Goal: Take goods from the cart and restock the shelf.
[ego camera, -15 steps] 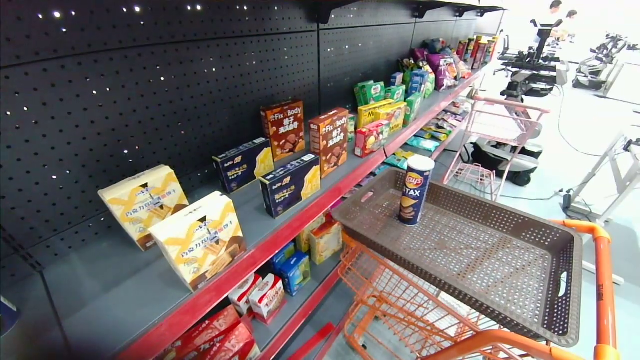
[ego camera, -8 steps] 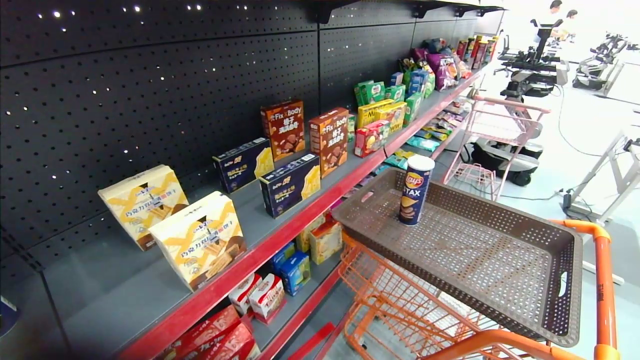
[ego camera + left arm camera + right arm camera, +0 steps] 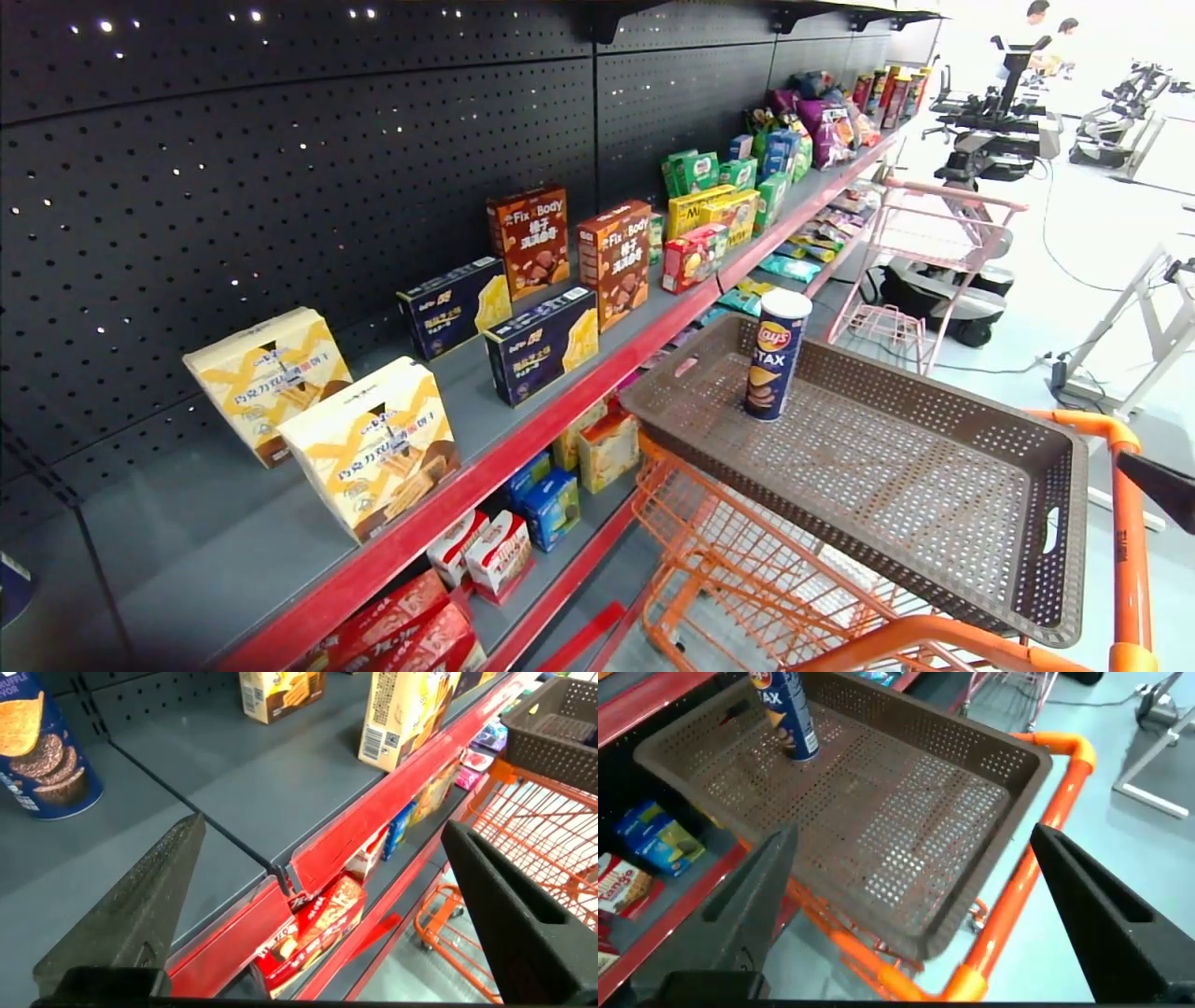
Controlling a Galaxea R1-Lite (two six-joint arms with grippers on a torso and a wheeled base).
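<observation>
The shelf [image 3: 205, 551] is carrying boxes [image 3: 373, 448]; chip can [image 3: 775, 359] (upright in tray [image 3: 1069, 467]) is sitting apart from left gripper [image 3: 322, 831] and right gripper [image 3: 915, 835], fingers released.

Blue can [image 3: 42, 765] cut by frame edge; cart [image 3: 1128, 541] partly cropped

A pink wire cart [image 3: 924, 243] stands on the pale floor [image 3: 1074, 308] far down the aisle. Just behind it is a black and grey wheeled machine [image 3: 943, 294], possibly another robot's base. A thin cable [image 3: 1044, 233] trails over the floor near a white metal stand [image 3: 1111, 322].
</observation>
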